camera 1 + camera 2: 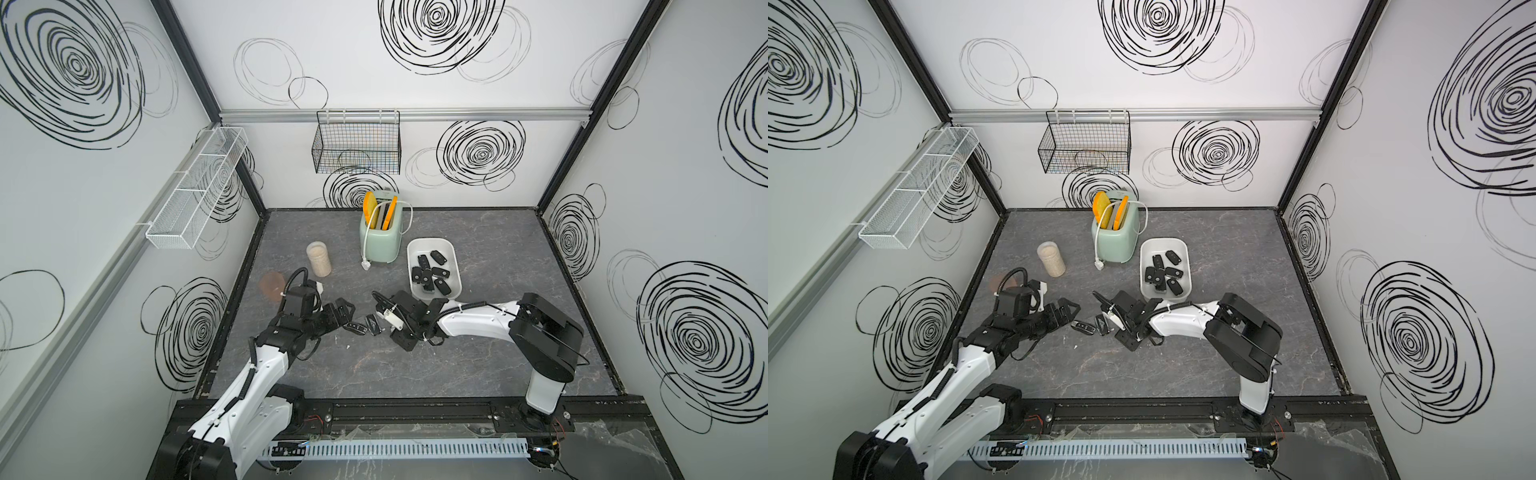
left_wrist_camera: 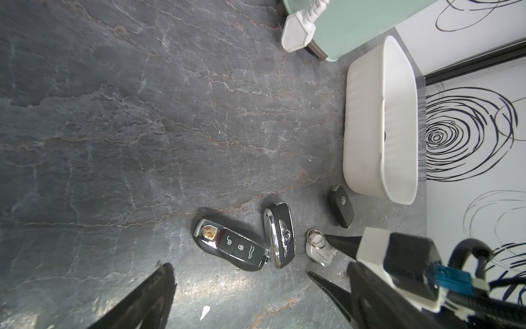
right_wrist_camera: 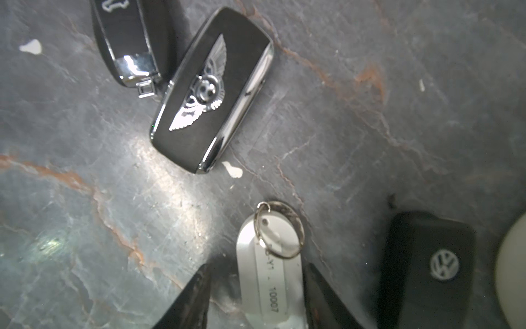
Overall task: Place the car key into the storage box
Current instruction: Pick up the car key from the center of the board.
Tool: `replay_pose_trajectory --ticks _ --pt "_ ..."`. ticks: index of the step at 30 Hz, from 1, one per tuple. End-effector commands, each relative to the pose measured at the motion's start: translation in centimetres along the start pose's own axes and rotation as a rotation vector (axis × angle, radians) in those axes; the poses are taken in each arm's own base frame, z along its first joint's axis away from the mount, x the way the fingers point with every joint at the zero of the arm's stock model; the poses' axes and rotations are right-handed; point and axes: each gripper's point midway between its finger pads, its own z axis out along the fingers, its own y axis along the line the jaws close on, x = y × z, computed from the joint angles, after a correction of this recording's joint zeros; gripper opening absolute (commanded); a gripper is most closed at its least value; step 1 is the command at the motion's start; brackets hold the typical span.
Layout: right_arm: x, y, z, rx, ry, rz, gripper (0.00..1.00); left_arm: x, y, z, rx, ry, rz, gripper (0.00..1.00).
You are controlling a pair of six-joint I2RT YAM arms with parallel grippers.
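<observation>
So the right hand (image 3: 256, 266) is down low over the table (image 1: 415, 374), with its two black fingers on either side of a white tag (image 3: 267, 270) that has a key ring through one end. The jaws aren't clamped. You can see bare table between one finger and the tag, and the other finger is right up against its edge, or very nearly. So it's parted, straddling the tag, gripping nothing.

The left hand (image 1: 349, 318) is spread wide and holding nothing. It's low over the table and pointing at the crest key (image 2: 230, 246), just short of it in both top views.

Loose keys on the table: the crest key lies flat with its end touching, or all but touching, the winged-logo key (image 3: 210, 91). That one is next to the tag but apart from it. The VW key (image 2: 341, 206) sits on the tag's other side, just beside the near end of the storage box (image 2: 361, 128).

The storage box stands to the right of the green toaster (image 1: 380, 239), and there's already a bunch of black keys (image 1: 440, 272) inside it. A jar (image 1: 319, 259) stands left of the toaster.
</observation>
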Motion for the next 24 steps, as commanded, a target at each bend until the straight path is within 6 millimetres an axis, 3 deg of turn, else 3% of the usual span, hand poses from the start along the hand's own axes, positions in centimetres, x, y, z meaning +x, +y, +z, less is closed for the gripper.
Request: replay_pose_trajectory --ticks 1,7,12,24 --pt "5.3 -0.7 1.3 0.056 0.195 -0.042 0.46 -0.5 -0.3 -0.3 0.016 -0.023 0.001 0.98" --pt "4.7 -0.7 1.4 0.064 0.184 -0.045 0.34 -0.5 -0.2 -0.3 0.014 -0.026 0.001 0.98" --pt "3.5 -0.6 0.8 0.063 0.145 -0.03 0.31 -0.5 -0.2 -0.3 0.015 -0.027 0.003 0.98" --pt "-2.6 0.3 -5.0 -0.05 -0.11 0.121 0.28 -0.4 -0.2 -0.3 0.023 -0.027 -0.001 0.98"
